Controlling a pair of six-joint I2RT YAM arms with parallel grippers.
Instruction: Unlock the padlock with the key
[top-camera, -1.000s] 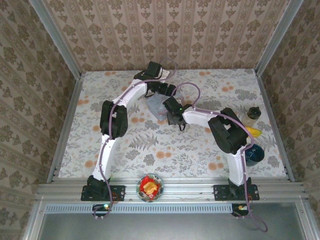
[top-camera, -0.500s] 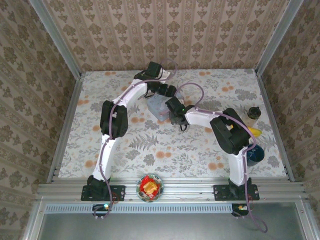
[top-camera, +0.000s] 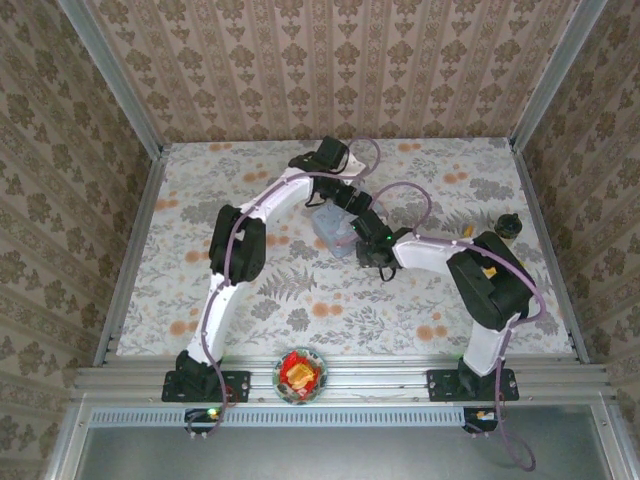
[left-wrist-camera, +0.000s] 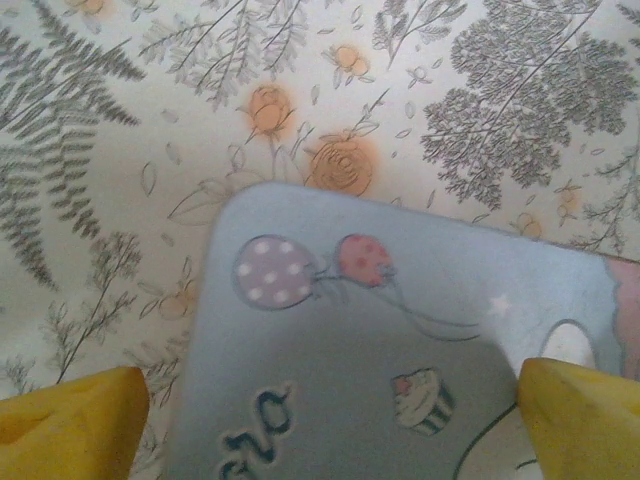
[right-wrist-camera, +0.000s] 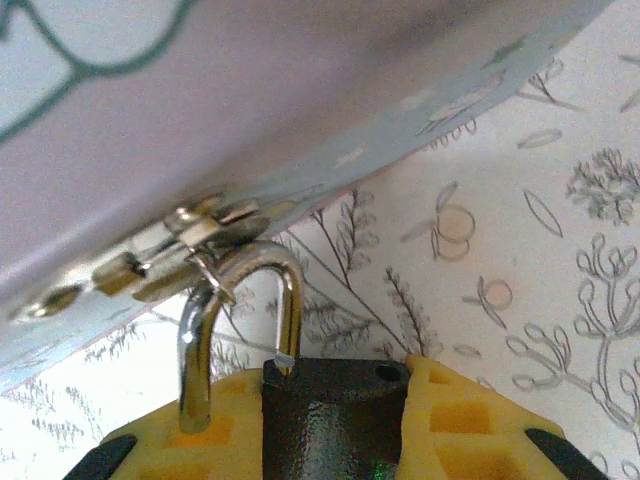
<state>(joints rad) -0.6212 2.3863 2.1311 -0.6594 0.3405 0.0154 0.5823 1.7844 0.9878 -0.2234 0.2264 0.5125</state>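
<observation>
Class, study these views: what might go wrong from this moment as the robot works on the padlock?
1. The right pincer clamps the padlock, whose shackle hooks the clasp of the tin; pulling may drag the tin.
2. The left pincer is open above the tin's corner, not holding it, so the tin might pivot or slip.

My right wrist view cuts the padlock (right-wrist-camera: 335, 405) off at the bottom edge: just the top of its dark body shows between my yellow pads (right-wrist-camera: 470, 420), and the tin (right-wrist-camera: 200, 90) above is a blur running off the top and sides. In my left wrist view the tin runs off the bottom and right edges, with my yellow fingertips (left-wrist-camera: 75, 415) clipped at the lower corners. From above, my left gripper (top-camera: 348, 200) and right gripper (top-camera: 372, 248) cover part of the tin, and the padlock is too small to tell.
</observation>
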